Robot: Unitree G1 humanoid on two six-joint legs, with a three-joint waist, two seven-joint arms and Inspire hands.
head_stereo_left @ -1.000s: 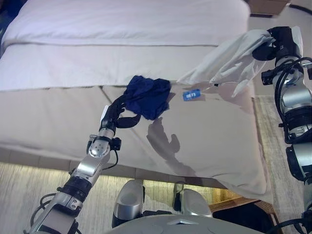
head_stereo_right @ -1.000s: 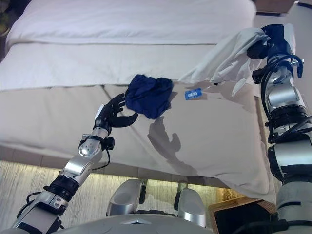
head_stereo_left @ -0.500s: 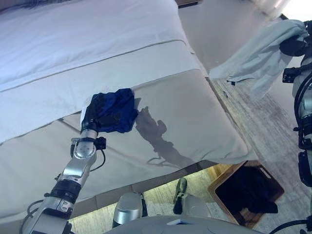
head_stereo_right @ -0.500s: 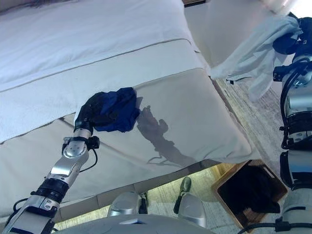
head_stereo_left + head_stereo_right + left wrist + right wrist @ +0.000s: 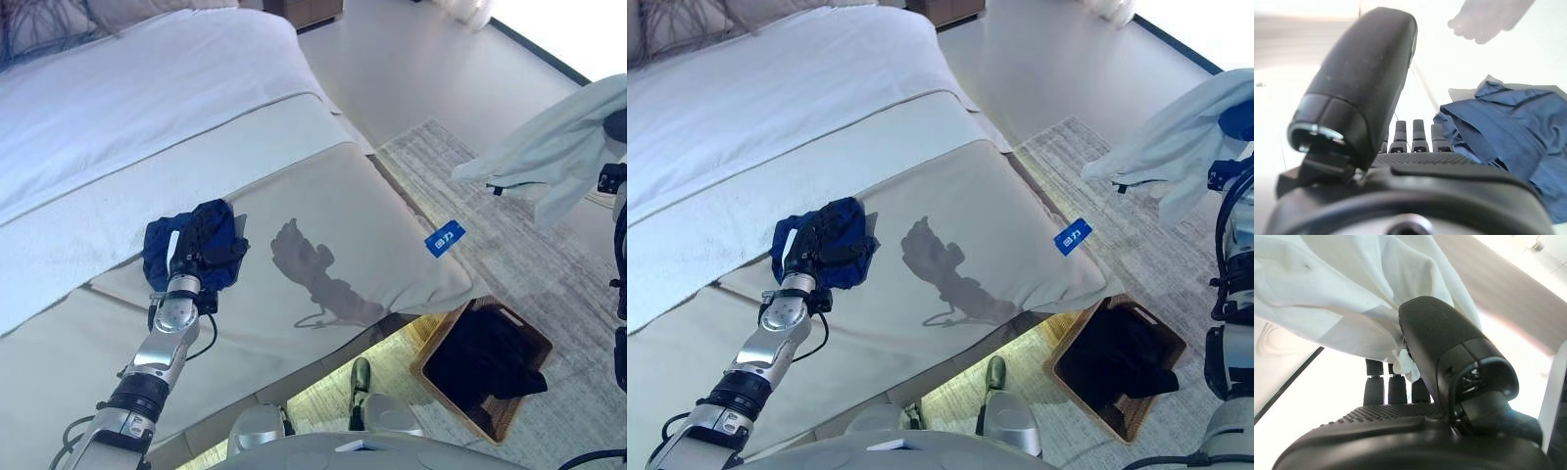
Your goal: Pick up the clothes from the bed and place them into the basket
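Observation:
A dark blue garment (image 5: 157,257) lies crumpled on the beige bed cover (image 5: 343,215). My left hand (image 5: 203,245) hovers at it with its fingers spread and its thumb raised. In the left wrist view the garment (image 5: 1508,127) lies beside the fingers (image 5: 1419,133). My right hand (image 5: 1400,435) is shut on a white garment (image 5: 563,147) and holds it high at the far right, over the rug and off the bed. The thumb pinches the cloth (image 5: 1352,293) against the fingers. A wicker basket (image 5: 524,392) stands on the floor by the bed's corner.
Dark clothes (image 5: 485,357) lie in the basket. A small blue tag (image 5: 444,238) shows at the bed's near corner. A white duvet (image 5: 147,108) covers the far part of the bed. A pale rug (image 5: 509,225) lies beside the bed.
The camera has swung right, bringing the basket and rug into view. My right hand has carried the white garment off the bed. My left hand now hovers at the blue garment.

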